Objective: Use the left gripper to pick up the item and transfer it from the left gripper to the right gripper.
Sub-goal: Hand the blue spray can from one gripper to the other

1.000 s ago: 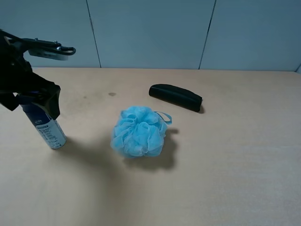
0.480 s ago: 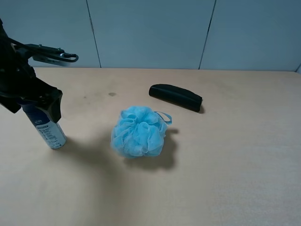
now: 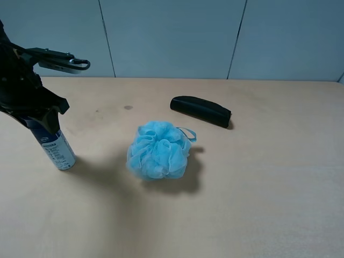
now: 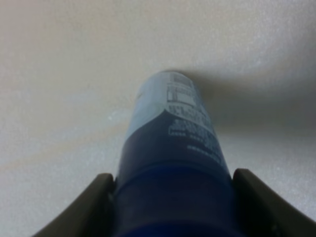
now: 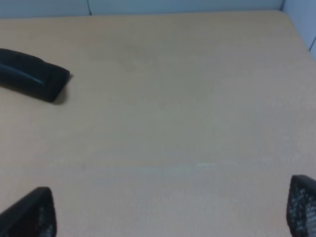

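Observation:
The item is a slim bottle with a dark blue top and white label. It stands on the tan table at the far left, its top leaning slightly left. My left gripper comes down over its top and is shut on the dark blue upper body. In the left wrist view the bottle fills the middle, and both fingers press its sides. My right gripper is open and empty over bare table. Only its fingertips show, and it is outside the exterior high view.
A light-blue mesh bath puff lies mid-table, right of the bottle. A long black case lies behind it, also visible in the right wrist view. A grey wall stands behind the table's far edge.
My left gripper's fingers have closed in on the bottle's upper part. The bottle stays standing in the same spot.

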`<state>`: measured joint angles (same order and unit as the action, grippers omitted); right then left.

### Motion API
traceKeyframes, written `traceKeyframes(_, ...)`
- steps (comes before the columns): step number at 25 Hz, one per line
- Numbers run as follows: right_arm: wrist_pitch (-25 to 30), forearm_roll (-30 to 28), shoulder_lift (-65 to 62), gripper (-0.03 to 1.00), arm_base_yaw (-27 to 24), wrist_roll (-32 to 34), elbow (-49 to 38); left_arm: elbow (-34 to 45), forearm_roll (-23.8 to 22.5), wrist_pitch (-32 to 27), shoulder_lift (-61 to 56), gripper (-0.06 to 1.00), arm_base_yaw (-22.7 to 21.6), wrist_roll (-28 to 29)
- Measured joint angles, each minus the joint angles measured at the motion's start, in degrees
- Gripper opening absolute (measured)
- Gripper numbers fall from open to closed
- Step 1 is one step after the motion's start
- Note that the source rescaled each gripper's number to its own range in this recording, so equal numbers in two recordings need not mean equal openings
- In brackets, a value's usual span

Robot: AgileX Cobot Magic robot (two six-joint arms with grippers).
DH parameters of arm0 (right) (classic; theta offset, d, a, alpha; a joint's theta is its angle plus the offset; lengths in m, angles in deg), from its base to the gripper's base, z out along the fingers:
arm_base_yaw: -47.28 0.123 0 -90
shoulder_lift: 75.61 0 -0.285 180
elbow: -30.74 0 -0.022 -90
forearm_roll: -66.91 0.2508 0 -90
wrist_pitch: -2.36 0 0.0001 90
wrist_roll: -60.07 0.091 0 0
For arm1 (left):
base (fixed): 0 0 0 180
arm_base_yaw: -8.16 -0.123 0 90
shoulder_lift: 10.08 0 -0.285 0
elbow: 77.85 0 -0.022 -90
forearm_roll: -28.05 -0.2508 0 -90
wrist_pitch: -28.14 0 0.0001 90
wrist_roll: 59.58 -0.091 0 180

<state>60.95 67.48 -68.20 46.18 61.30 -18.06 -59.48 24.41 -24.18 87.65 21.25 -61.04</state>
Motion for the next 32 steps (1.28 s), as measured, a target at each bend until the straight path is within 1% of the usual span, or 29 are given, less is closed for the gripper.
traceKeyframes(8,0.0,0.0,0.0,1.00,0.0,0.0,0.0,-0.1,-0.1,0.1,0.0,0.02,0.0,-0.2)
traceKeyframes(10,0.0,0.0,0.0,1.00,0.0,0.0,0.0,-1.3,-0.1,-0.5,0.1,0.02,0.0,-0.2)
traceKeyframes(20,0.0,0.0,0.0,1.00,0.0,0.0,0.0,-14.7,-0.2,-12.5,0.1,0.02,0.0,-0.2)
traceKeyframes(22,0.0,0.0,0.0,1.00,0.0,0.0,0.0,-16.5,-0.1,-14.2,0.1,0.02,0.0,-0.2)
traceKeyframes(25,0.0,0.0,0.0,1.00,0.0,0.0,0.0,-18.9,0.2,-14.6,0.1,0.02,0.0,-0.2)
traceKeyframes(27,0.0,0.0,0.0,1.00,0.0,0.0,0.0,-20.1,1.6,-14.7,0.1,0.02,0.0,-0.3)
traceKeyframes(29,0.0,0.0,0.0,1.00,0.0,0.0,0.0,-21.0,4.3,-14.7,0.1,0.02,0.0,-0.9)
traceKeyframes(32,0.0,0.0,0.0,1.00,0.0,0.0,0.0,-21.3,10.1,-14.3,0.1,0.02,0.0,-2.7)
